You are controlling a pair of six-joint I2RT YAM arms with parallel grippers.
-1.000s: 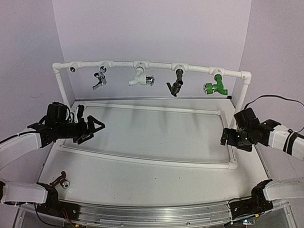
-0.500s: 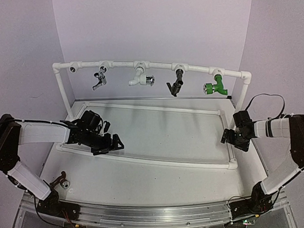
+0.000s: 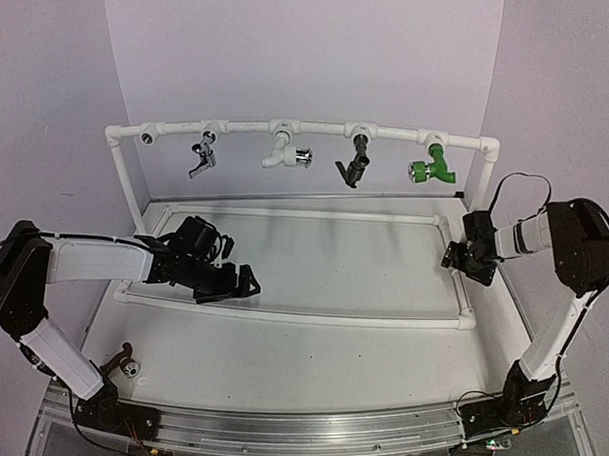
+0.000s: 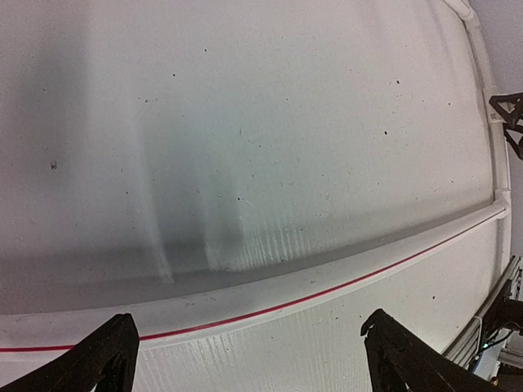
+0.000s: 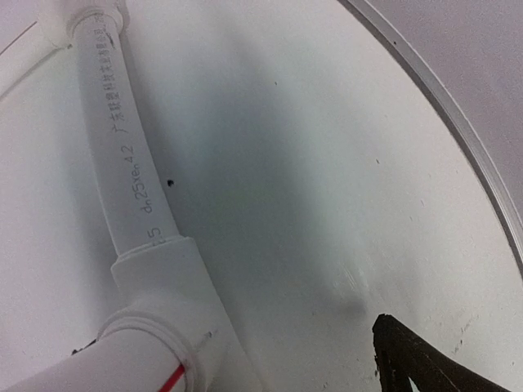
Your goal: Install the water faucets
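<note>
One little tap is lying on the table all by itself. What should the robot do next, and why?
Probably keep both grippers at the white pipe frame and push it straight first, leaving the dark faucet lying near the left arm's base. Four faucets already hang from the white pipe frame, its leftmost fitting looks empty, and both the left fingers and the right fingers stand open, holding nothing.

Chrome faucet (image 3: 201,156); white faucet (image 3: 287,156) with a chrome tip; dark bronze faucet (image 3: 353,162); green faucet (image 3: 431,168); dark brown faucet (image 3: 124,360). White pipe frame (image 3: 311,129), a thin red stripe along its front pipe (image 4: 245,304). White table (image 4: 286,122), finely dark-speckled. Pale lilac wall (image 3: 308,48).
</note>
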